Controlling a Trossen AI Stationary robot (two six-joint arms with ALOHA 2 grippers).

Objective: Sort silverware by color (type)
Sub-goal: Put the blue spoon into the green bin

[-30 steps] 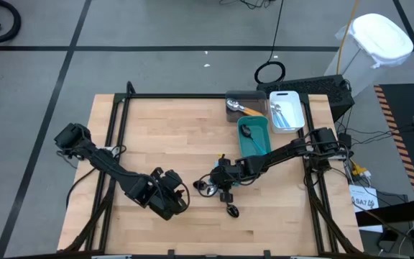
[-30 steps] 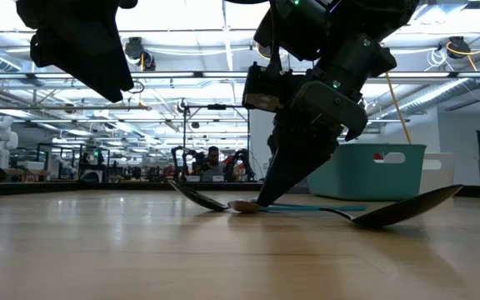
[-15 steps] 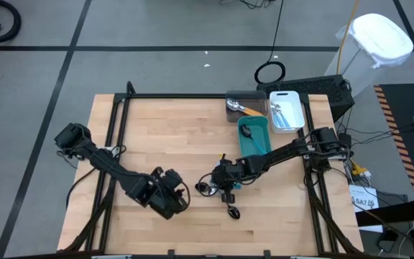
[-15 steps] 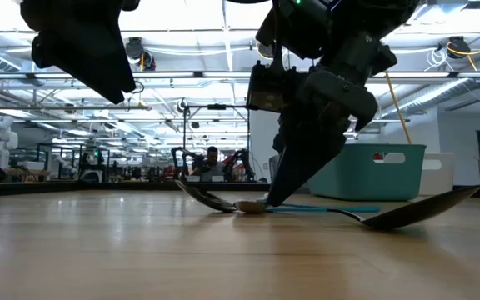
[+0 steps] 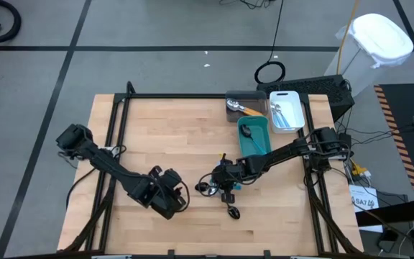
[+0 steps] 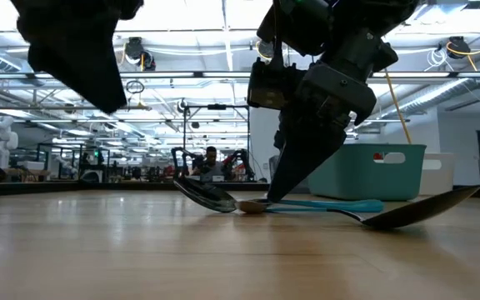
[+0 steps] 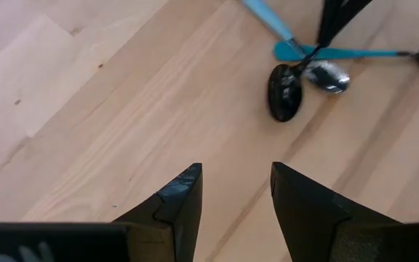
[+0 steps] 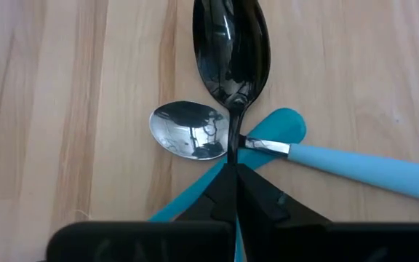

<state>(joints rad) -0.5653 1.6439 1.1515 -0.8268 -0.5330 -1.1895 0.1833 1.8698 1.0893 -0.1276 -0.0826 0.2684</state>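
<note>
Right gripper pinching at the crossed utensil pile, mid-table.

Right gripper (image 8: 233, 175) is standing with fingers fully closed on the black spoon (image 8: 230, 44) at its neck, where it is lying over two light-blue-handled utensils (image 8: 355, 166); I'm judging a straight, slow lift best, so the blue ones are not dragging along. Left gripper (image 7: 235, 196) is hovering part-open, empty, near. A second black spoon (image 5: 233, 211) is lying close. Farther: teal bin (image 5: 254, 146), white bin (image 5: 287, 96), gray bin (image 5: 240, 94), three in all.

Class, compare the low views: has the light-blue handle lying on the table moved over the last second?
Yes. In the low view the light-blue handle has slid to the right: its end now reaches farther across the front of the teal bin behind it.
</note>
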